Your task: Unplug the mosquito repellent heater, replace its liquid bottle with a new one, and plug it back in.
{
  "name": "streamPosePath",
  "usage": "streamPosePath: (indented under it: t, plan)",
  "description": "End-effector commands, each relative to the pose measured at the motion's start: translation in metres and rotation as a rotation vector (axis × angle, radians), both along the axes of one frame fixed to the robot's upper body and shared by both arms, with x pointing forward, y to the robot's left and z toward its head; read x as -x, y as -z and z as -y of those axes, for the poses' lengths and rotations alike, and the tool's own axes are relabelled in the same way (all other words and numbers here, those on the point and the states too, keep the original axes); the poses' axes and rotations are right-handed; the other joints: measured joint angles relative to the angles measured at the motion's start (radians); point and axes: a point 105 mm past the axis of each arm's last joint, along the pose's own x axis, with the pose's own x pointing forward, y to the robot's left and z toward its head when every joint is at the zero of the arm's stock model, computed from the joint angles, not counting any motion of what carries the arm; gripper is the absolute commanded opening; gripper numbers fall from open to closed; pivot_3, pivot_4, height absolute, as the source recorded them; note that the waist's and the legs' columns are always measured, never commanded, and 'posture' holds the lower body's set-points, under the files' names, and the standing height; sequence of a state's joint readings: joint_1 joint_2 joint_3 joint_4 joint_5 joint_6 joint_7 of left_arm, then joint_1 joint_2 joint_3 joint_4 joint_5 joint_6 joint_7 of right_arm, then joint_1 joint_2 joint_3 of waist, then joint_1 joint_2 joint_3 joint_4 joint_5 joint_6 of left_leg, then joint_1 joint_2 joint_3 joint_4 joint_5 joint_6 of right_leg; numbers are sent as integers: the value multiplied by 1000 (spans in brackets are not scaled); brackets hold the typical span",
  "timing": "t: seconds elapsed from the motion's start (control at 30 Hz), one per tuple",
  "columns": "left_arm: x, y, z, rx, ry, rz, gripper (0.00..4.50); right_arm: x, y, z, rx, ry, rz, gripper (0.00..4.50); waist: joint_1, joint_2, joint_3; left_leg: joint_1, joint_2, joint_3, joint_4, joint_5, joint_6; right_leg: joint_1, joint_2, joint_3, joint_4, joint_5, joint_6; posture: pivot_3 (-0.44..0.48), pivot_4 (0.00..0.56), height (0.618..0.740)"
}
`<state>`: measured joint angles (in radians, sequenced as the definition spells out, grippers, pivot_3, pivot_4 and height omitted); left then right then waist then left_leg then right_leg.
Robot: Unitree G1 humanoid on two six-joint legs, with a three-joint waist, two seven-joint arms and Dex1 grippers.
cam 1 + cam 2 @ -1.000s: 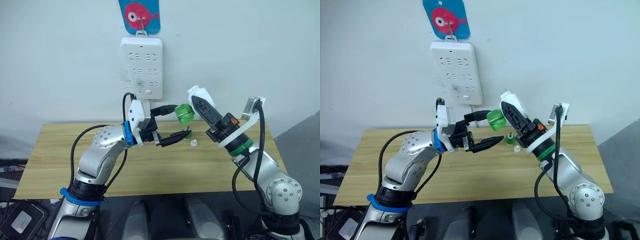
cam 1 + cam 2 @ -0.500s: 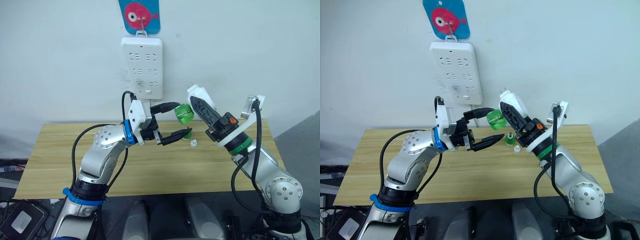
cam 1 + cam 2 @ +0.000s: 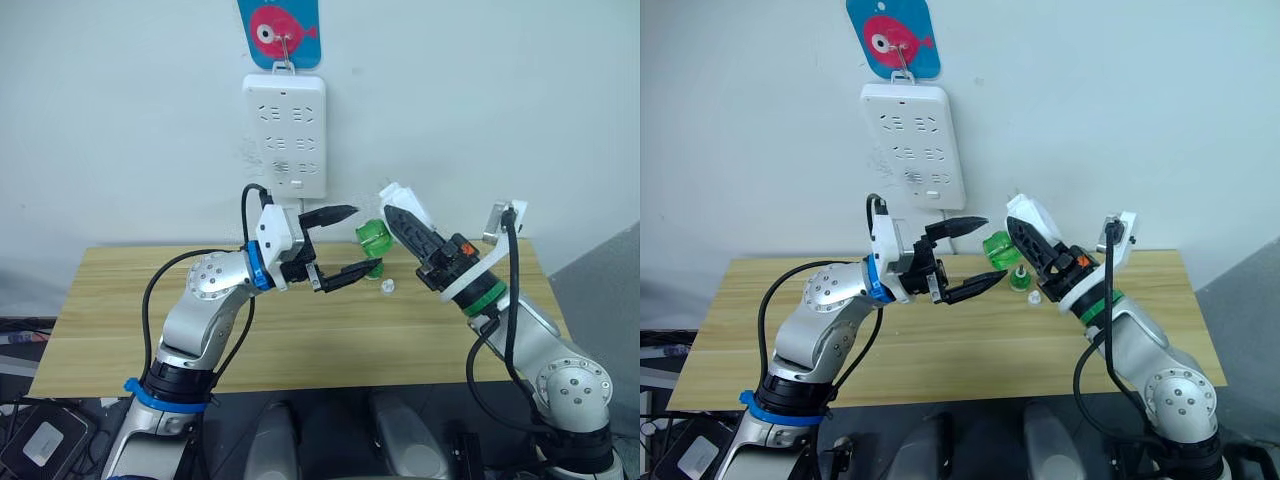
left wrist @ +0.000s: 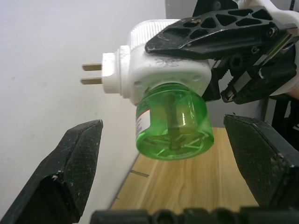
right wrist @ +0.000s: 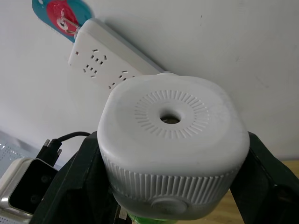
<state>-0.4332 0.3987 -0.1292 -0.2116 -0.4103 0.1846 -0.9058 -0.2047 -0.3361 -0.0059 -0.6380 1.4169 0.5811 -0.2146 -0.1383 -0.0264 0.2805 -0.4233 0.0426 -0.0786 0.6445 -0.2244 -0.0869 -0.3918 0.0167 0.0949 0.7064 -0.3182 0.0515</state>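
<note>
The right hand (image 3: 405, 222) is closed on the mosquito repellent heater (image 4: 159, 70), gripping the white body from both sides and holding it in the air above the desk (image 3: 120, 300), in front of the wall. A green bottle (image 4: 174, 122) is attached to the underside of the heater and hangs below it. The heater's two metal prongs (image 4: 91, 73) are free — they point toward the wall and are not inserted in any socket. In the right wrist view the heater's ribbed top face with its round hole (image 5: 170, 118) is visible between the black fingers (image 5: 88, 177).

The left hand (image 3: 345, 241) is spread wide and holds nothing. Its two fingers (image 4: 70, 163) stand on either side of the green bottle, apart from it, with clear gaps on both sides; both fingers are level with the lower part of the bottle.

The power strip (image 3: 284, 134) hangs on the wall above and behind the left hand, suspended from a hook on a blue plaque with a pink fish (image 3: 279, 30).

On the desk behind the hands stand a second green bottle (image 3: 1019, 279) and — just beside it — a small clear cap (image 3: 388, 286).
</note>
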Motion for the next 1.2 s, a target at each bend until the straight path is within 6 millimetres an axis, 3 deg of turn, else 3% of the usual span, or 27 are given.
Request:
streamPosePath:
  t: [0.03, 0.37, 0.73, 0.83, 1.0, 1.2]
  plan:
    - [1, -8, 3, 24, 3, 40, 4500, 9, -12, -5, -35, -31, 47, 3042, 0, 0, 0, 0, 0, 0, 0, 0, 0, 0, 0, 0, 0, 0, 0, -210, 215, 729]
    - [6, -15, -1, 23, 35, 78, 4500, 6, -10, 9, -250, -3, -85, 3042, 0, 0, 0, 0, 0, 0, 0, 0, 0, 0, 0, 0, 1, 0, 0, -205, 216, 729]
    - [5, -20, 4, 52, 41, 82, 4500, 11, -12, 3, -283, -36, -111, 3042, 0, 0, 0, 0, 0, 0, 0, 0, 0, 0, 0, 0, 1, 0, 0, -203, 216, 729]
    - [7, -21, 6, 58, 55, 89, 3889, 12, -11, 2, -281, -42, -112, 3042, 0, 0, 0, 0, 0, 0, 0, 0, 0, 0, 0, 0, 1, 0, 0, -201, 213, 729]
    - [7, -19, 7, 50, 68, 76, 2386, 13, -11, 1, -277, -47, -111, 3042, 0, 0, 0, 0, 0, 0, 0, 0, 0, 0, 0, 0, 1, 0, 0, -201, 213, 729]
    - [5, -17, 4, 42, 54, 65, 2250, 18, -15, -2, -274, -86, -95, 3042, 0, 0, 0, 0, 0, 0, 0, 0, 0, 0, 0, 0, 1, 0, 0, -202, 211, 729]
